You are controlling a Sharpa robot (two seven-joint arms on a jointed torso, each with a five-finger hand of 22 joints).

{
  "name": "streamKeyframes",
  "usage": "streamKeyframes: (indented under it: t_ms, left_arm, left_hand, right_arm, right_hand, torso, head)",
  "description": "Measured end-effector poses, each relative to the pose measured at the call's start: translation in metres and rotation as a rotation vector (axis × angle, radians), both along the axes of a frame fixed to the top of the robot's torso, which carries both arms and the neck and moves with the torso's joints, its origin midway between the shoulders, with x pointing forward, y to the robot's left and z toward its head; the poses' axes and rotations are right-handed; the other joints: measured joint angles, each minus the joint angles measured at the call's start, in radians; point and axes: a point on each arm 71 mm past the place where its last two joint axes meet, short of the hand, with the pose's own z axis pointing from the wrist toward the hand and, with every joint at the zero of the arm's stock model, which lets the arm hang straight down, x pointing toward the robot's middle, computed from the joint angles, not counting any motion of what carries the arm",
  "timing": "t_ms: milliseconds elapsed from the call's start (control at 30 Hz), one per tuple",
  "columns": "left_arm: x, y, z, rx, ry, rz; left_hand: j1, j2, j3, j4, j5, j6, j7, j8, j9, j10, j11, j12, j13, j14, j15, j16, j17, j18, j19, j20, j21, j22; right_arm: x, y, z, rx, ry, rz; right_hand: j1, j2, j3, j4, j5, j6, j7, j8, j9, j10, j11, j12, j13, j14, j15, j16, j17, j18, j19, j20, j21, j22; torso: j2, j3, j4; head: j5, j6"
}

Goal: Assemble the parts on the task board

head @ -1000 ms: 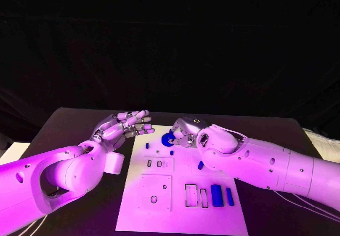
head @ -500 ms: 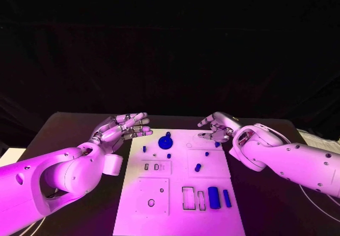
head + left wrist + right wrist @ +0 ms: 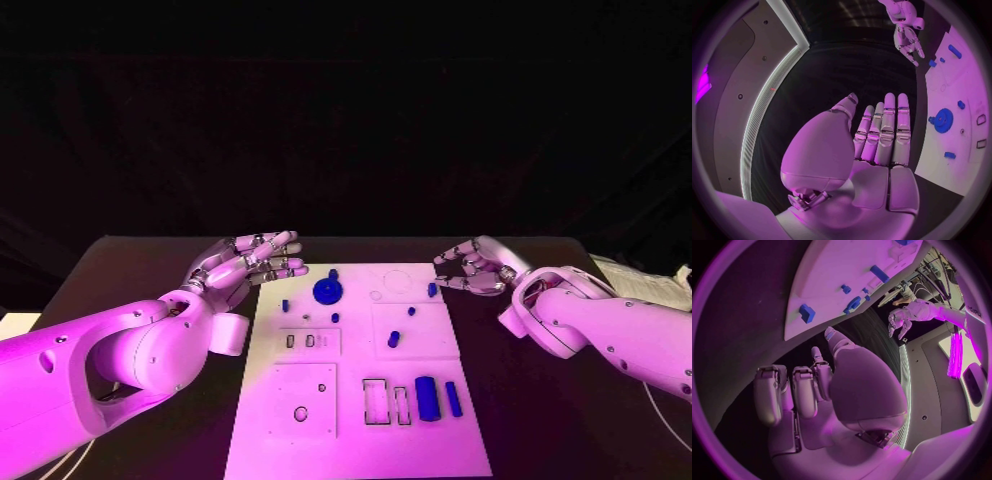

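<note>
The left hand [image 3: 253,258] hovers beside the far left corner of the task board [image 3: 361,440], off its edge, over the black table [image 3: 130,270]. Its fingers [image 3: 889,130] are stretched out side by side and hold nothing; the left wrist view shows the palm bare.

The task board lies in the middle of the table, a long white plate running away from the robot. At its far end, nearest the left hand, a round blue gear [image 3: 327,291] stands on the plate, with a small blue peg [image 3: 333,273] just beyond it and another small blue piece [image 3: 286,305] to its left. Below the gear sits a row of small slots [image 3: 306,341]. Further right, a small blue piece [image 3: 411,311] and an oblong blue piece [image 3: 394,339] lie in the middle of the board, and one more blue peg [image 3: 431,289] stands near the far right edge. At the near end, two rectangular cut-outs [image 3: 385,402] lie beside a thick blue bar [image 3: 427,398] and a thinner blue bar [image 3: 453,398].

The right hand [image 3: 479,266] hangs just off the far right edge of the board, apart from the parts. Its fingers [image 3: 795,390] are curled in toward the palm, and nothing shows between them.
</note>
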Motion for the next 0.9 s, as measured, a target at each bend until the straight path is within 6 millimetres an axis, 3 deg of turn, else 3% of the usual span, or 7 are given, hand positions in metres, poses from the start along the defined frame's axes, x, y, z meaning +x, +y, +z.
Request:
streamKeyframes:
  t_ms: [400, 900]
  left_arm:
    - [0.003, 0.002, -0.004, 0.003, 0.007, 0.008]
    - [0.004, 0.003, -0.005, 0.003, 0.008, 0.011]
  left_hand:
    - [0.0, 0.0, 0.0, 0.0, 0.0, 0.0, 0.0, 0.0, 0.0, 0.0, 0.0, 0.0, 0.0, 0.0, 0.0, 0.0, 0.0, 0.0, 0.0, 0.0, 0.0, -0.001]
    - [0.0, 0.0, 0.0, 0.0, 0.0, 0.0, 0.0, 0.0, 0.0, 0.0, 0.0, 0.0, 0.0, 0.0, 0.0, 0.0, 0.0, 0.0, 0.0, 0.0, 0.0, -0.001]
  right_arm:
    - [-0.002, -0.004, -0.018, -0.007, 0.036, 0.011]
    - [0.003, 0.0, -0.025, -0.025, 0.05, 0.023]
  right_hand:
    - [0.0, 0.0, 0.0, 0.0, 0.0, 0.0, 0.0, 0.0, 0.0, 0.0, 0.0, 0.0, 0.0, 0.0, 0.0, 0.0, 0.0, 0.0, 0.0, 0.0, 0.0, 0.001]
    - [0.0, 0.0, 0.005, -0.012, 0.004, 0.0, 0.0, 0.0, 0.0, 0.0, 0.0, 0.008, 0.0, 0.0, 0.0, 0.004, 0.0, 0.0, 0.0, 0.0, 0.0, 0.001]
  torso:
    - [0.005, 0.0088, 0.0062]
    - [0.006, 0.0097, 0.0076]
  head:
    - [-0.004, -0.009]
    - [-0.007, -0.013]
